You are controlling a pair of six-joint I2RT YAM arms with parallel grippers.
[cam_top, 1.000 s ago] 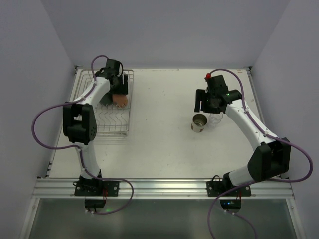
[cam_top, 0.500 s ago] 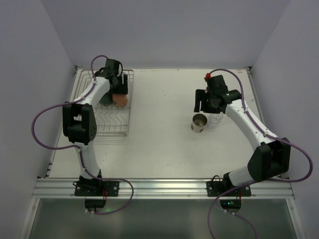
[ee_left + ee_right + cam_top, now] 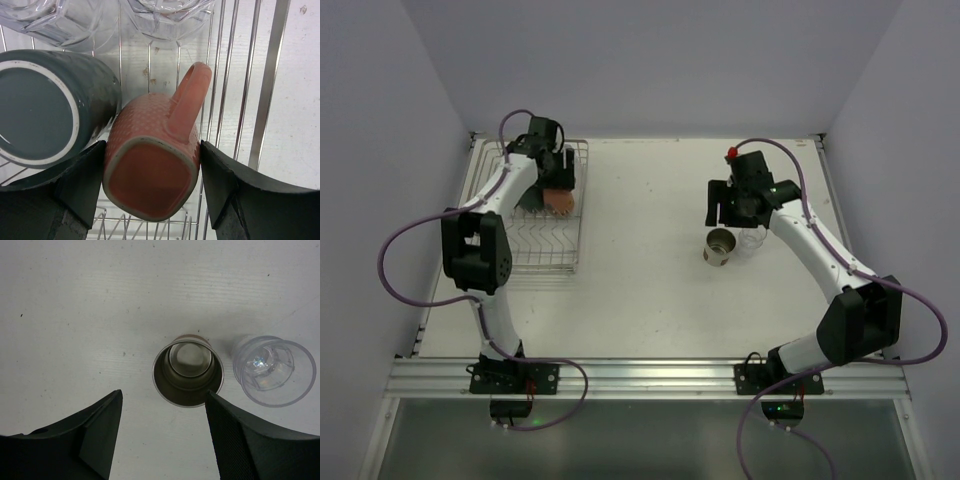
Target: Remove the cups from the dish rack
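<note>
The salmon-pink mug [image 3: 150, 170] was found lying base-up in the dish rack [image 3: 265, 100] at the far left corner of the tabletop [image 3: 640, 300], touching the dark green mug [image 3: 40, 105], with clear glasses [image 3: 75, 20] beyond them. The left fingers [image 3: 80, 185] were pressed against both of its sides, so a grasp was judged to be made and the lift-out step in hand. A straight lift clear of the prongs and the green neighbour was called for next, then a carry to bare tabletop. The right fingers [image 3: 95, 440] were held spread and empty above the tan cup [image 3: 187, 371], set upright toward the right edge just beside a clear glass [image 3: 272, 371]
</note>
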